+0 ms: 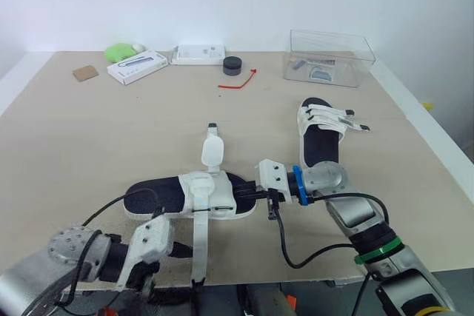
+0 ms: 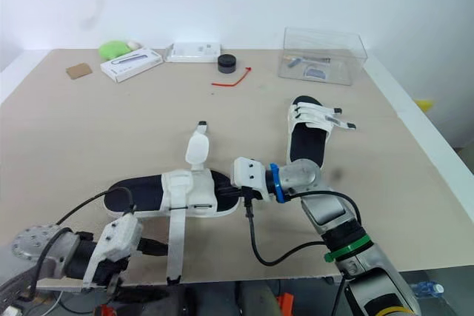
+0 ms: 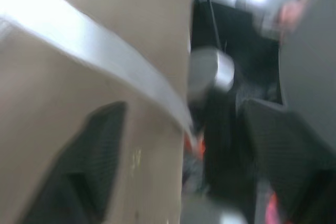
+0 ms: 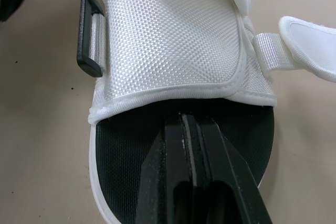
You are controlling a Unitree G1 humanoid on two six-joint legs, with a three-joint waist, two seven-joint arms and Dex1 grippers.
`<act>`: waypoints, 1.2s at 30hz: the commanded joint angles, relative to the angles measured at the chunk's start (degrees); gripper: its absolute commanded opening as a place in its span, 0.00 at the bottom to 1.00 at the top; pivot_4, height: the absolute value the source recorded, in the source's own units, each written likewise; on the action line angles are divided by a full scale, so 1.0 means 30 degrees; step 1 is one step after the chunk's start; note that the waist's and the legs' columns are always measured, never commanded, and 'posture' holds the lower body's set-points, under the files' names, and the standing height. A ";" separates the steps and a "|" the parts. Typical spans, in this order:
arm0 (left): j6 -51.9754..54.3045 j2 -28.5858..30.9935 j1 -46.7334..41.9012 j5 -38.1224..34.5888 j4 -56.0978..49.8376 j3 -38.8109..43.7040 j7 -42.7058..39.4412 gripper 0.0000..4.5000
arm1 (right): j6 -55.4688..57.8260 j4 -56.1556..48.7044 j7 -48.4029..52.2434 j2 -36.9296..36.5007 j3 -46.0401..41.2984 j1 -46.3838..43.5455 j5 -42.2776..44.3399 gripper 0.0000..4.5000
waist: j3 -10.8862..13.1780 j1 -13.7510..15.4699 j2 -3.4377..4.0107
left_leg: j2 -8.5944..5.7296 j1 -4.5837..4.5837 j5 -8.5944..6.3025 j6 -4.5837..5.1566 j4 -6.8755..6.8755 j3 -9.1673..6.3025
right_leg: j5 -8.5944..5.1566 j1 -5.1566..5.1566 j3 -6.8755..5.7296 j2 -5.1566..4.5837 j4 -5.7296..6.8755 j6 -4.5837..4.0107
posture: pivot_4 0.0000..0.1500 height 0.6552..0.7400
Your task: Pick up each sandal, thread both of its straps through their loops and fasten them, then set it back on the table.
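Left tool [image 1: 176,249], near sandal [image 1: 189,196] crosswise, toe rightward

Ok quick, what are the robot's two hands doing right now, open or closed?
Left gripper: open, holding nothing.
Right gripper: shut, tips on the black footbed of the sandal.

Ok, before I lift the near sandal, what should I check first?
1. Right claw holding the near black-soled sandal with white fabric straps: not ok; fingers shut, lying on the footbed.
2. Left claw holding the long white strap: not ok; open, strap runs loose through it.
3. Straps threaded: not ok; one passes through its black plastic loop, the other lies loose.
4. Strap clear of the beige table edge: not ok; its tip reaches it.
5. Second black-and-white sandal out of the way: ok; farther back, apart.
6. Its straps fastened: cannot tell.
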 commanded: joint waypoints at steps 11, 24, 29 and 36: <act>-2.2173 -0.1384 -0.3384 0.9375 0.5362 0.0945 -0.1117 0.98 | -0.0179 0.1051 0.0265 0.0120 0.0431 -0.0306 -0.0658 0.00 | -0.0007 0.0052 -0.0002 | 0.0019 0.0006 0.0002 0.0002 -0.0015 0.0022 | 0.0014 0.0006 -0.0014 -0.0027 -0.0010 -0.0044 | 1.00 1.00; -2.5719 -0.3310 -0.7567 1.1975 0.8824 -0.3759 0.0614 0.90 | -0.0115 0.0684 0.0239 -0.0193 0.0320 -0.0065 -0.0694 0.00 | -0.0019 0.0032 -0.0006 | 0.0055 0.0019 0.0003 0.0013 -0.0013 0.0023 | 0.0046 0.0031 -0.0020 0.0012 -0.0011 -0.0031 | 1.00 1.00; -2.5089 -0.3586 -0.8621 1.1317 0.9124 -0.4811 0.0804 0.57 | 0.0008 0.0381 0.0202 -0.0380 0.0300 0.0143 -0.0716 0.00 | -0.0019 0.0036 -0.0004 | 0.0044 0.0024 0.0003 0.0014 -0.0012 0.0034 | 0.0082 0.0035 -0.0019 0.0015 -0.0013 0.0050 | 1.00 1.00; -1.9201 -0.3455 -0.8485 0.7226 0.6807 -0.4677 0.0652 0.02 | -0.0012 0.0307 0.0231 -0.0581 0.0294 0.0242 -0.0751 0.00 | -0.0019 0.0082 -0.0005 | 0.0027 0.0018 -0.0001 0.0020 -0.0010 0.0022 | 0.0075 0.0042 -0.0027 0.0026 -0.0014 0.0090 | 1.00 1.00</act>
